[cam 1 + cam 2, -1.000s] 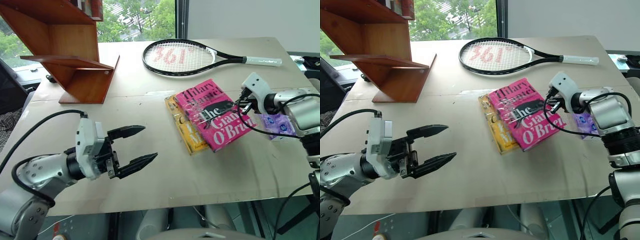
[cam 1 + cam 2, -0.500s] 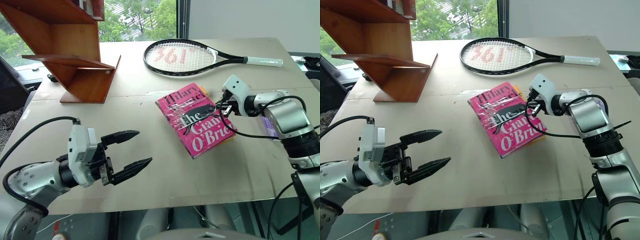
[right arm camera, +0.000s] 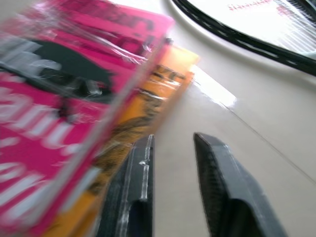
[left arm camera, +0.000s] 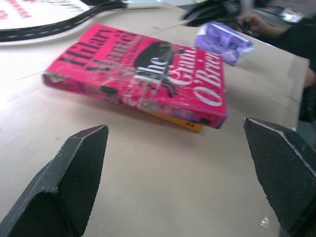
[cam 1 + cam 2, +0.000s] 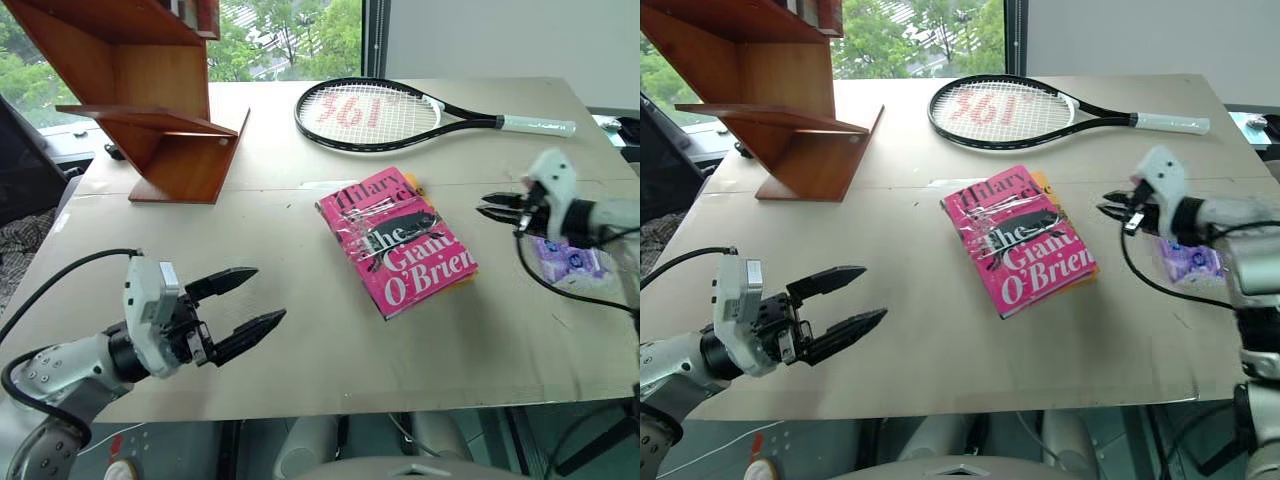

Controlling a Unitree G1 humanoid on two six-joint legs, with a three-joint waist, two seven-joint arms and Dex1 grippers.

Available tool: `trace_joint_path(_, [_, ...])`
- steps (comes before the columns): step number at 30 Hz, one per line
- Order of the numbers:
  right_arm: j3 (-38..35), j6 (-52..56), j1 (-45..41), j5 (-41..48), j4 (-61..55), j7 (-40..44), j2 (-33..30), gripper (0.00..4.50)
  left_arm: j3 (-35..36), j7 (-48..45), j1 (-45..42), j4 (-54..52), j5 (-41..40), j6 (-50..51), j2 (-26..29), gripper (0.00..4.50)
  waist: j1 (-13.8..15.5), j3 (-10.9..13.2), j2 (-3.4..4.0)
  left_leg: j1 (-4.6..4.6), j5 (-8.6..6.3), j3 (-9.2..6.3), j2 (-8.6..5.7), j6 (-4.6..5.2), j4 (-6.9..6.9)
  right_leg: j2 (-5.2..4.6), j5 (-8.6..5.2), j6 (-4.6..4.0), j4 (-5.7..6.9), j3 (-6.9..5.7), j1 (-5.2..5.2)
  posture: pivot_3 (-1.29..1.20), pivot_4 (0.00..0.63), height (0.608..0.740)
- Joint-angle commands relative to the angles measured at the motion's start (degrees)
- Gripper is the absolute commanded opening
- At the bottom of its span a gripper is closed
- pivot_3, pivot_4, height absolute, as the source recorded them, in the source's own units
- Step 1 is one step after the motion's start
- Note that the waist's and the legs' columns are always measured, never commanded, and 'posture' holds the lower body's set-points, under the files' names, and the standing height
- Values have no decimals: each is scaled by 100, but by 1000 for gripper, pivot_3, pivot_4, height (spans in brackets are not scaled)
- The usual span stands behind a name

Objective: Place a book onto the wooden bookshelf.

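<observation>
**Currently on the tabletop: pink paperback lying free, both hands off it**

Head views. Bright pink paperback book with white and black cover lettering and a dark central picture: lies flat near the middle of the pale beige tabletop, stacked on a yellow-orange book of which only slivers of edge show. Large reddish-brown wooden bookshelf with slanted boards: stands at the far left corner of the tabletop, well apart from the pink book. Black-framed tennis racket with white strings and white grip: lies along the far edge, beyond the books. Small purple packet: lies near the right edge. Left hand: two black fingers spread wide, holding nothing, hovering over the near left part of the tabletop, pointing toward the books. Right hand: just right of the pink book, apart from it, fingers a little parted, nothing between them.

Left wrist view. Both black fingertips stand far apart. Pink book lies ahead, the yellow-orange book's edge peeping from beneath; purple packet beyond.

Right wrist view. Two black fingers with a narrow gap, empty. Pink book and the orange one lie close beside them; racket rim farther off.
</observation>
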Motion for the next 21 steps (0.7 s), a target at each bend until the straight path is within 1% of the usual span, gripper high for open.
trace_joint_path(1, [-883, 31, 733, 929, -849, 602, -239, 2625, -120, 364, -231, 146, -377, 335, -82, 4500, -3, -1, 4, 6, 0, 3, 0, 0, 1, 0, 0, 0, 6, 4, 1, 0, 150, 740])
trace_joint_path(2, [-1033, 150, 921, 1129, -1052, 600, -254, 3158, -155, 492, -332, 228, -543, 507, -85, 4500, -16, -1, 4, 10, 0, 8, 0, 0, 1, -1, 0, 0, 10, 9, 3, 0, 150, 740])
trace_joint_path(3, [-1238, 265, 1162, 1356, -1324, 588, -261, 3621, -241, 756, -507, 347, -949, 835, -76, 4500, -24, -1, 4, 17, -1, 13, 0, 1, 4, -1, 0, 0, 15, 14, 6, 0, 150, 740])
trace_joint_path(5, [-1525, 451, 1487, 1738, -1792, 454, -227, 4460, -420, 1217, -890, 649, -1539, 1411, -41, 4500, -12, -1, 5, 23, -1, 12, 0, 1, 9, -2, 0, 1, 25, 14, 10, 0, 150, 740])
trace_joint_path(8, [-1773, 616, 1908, 2136, -2380, 254, -162, 4460, -737, 1996, -1537, 1213, -2430, 2195, -41, 4500, 7, -3, 2, 32, 0, 5, 0, 1, 19, 1, 2, 0, 37, 7, 19, 0, 150, 740])
trace_joint_path(12, [-1910, 654, 2307, 2457, -2967, -90, -51, 4460, -1236, 3040, -2499, 2182, -3412, 2858, -367, 4500, 21, -6, -4, 31, 0, -5, -8, 0, 30, 9, 3, 0, 41, -3, 24, 0, 150, 740])
trace_joint_path(17, [-1996, 585, 2621, 2628, -3411, -422, 34, 4460, -1673, 4253, -3428, 3300, -4496, 3125, -1048, 4500, 21, -10, -10, 21, 0, -9, -13, 0, 52, 7, 3, 1, 42, -2, 23, 0, 150, 740])
trace_joint_path(21, [-2229, 501, 2876, 2780, -3714, -588, 31, 4460, -1825, 5103, -3884, 3945, -5190, 3063, -1501, 4500, 16, -11, -11, 20, 0, -14, -12, -2, 54, -3, 3, 0, 43, -3, 22, 0, 150, 740])
